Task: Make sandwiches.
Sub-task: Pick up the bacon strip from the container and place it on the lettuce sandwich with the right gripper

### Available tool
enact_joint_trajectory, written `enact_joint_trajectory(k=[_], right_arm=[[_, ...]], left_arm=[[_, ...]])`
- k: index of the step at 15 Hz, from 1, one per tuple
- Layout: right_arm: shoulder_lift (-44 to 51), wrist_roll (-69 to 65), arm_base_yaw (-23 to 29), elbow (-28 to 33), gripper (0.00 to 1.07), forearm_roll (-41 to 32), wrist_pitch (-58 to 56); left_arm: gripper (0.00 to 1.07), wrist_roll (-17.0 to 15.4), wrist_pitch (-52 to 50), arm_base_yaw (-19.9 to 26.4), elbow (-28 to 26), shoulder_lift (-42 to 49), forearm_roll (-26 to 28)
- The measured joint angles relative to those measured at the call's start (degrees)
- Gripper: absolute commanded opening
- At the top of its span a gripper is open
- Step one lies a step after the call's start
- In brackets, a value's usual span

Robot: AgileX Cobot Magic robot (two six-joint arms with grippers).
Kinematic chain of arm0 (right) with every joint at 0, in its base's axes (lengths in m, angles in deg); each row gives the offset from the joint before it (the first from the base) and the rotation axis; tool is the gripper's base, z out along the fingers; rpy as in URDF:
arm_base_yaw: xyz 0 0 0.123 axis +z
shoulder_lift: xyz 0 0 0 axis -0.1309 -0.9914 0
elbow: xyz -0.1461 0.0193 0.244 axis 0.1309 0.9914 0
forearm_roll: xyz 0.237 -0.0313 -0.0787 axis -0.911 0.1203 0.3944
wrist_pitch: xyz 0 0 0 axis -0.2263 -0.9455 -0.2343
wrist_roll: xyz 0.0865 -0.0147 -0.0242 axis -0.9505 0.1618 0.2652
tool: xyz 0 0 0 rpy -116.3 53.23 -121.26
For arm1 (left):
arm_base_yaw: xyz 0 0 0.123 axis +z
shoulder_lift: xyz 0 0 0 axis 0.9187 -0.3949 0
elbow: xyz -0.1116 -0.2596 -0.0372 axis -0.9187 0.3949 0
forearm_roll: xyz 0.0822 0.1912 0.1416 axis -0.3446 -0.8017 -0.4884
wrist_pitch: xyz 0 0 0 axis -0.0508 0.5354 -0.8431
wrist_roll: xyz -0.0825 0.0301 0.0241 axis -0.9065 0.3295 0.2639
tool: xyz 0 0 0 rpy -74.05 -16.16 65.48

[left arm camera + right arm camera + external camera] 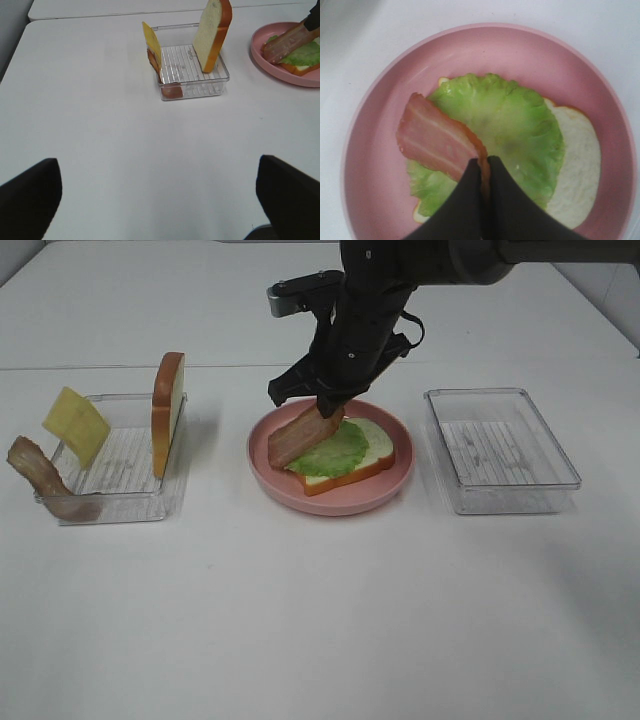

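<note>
The sandwich (340, 478) looks about half built on the pink plate (330, 504) at the middle of the table: a bread slice (378, 438) lies flat under a lettuce leaf (338, 452), and the right gripper (325, 412), jaws pinched on one end of a bacon strip (298, 437), holds it slanting over the leaf, not yet released. By that reckoning the cheese square (76, 425) and the top slice (167, 410) are left, both standing in the clear tray (130, 505) toward the table's left edge, with a second bacon strip (40, 480) draped over its near corner. The left gripper (157, 165) hangs wide open, well apart from that tray with nothing between, and another clear tray (500, 502) toward the right edge blocks nothing.
</note>
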Motion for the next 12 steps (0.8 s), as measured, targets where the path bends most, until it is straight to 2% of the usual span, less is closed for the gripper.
enact_joint_trajectory(k=[3,6,7,8,9,10,12], right_arm=[[-0.7,0.0,0.0,0.0,0.0,4.6,0.0],[-1.4,0.0,0.0,0.0,0.02,5.1,0.0],[-1.4,0.0,0.0,0.0,0.19,5.1,0.0],[-1.4,0.0,0.0,0.0,0.58,5.1,0.0],[-1.4,0.0,0.0,0.0,0.8,5.1,0.0],[-1.4,0.0,0.0,0.0,0.92,5.1,0.0],[-1.1,-0.2,0.0,0.0,0.93,5.2,-1.6]], left_arm=[[1.0,0.0,0.0,0.0,0.0,0.0,0.0],[1.0,0.0,0.0,0.0,0.0,0.0,0.0],[1.0,0.0,0.0,0.0,0.0,0.0,0.0],[1.0,0.0,0.0,0.0,0.0,0.0,0.0],[1.0,0.0,0.0,0.0,0.0,0.0,0.0],[1.0,0.0,0.0,0.0,0.0,0.0,0.0],[1.0,0.0,0.0,0.0,0.0,0.0,0.0]])
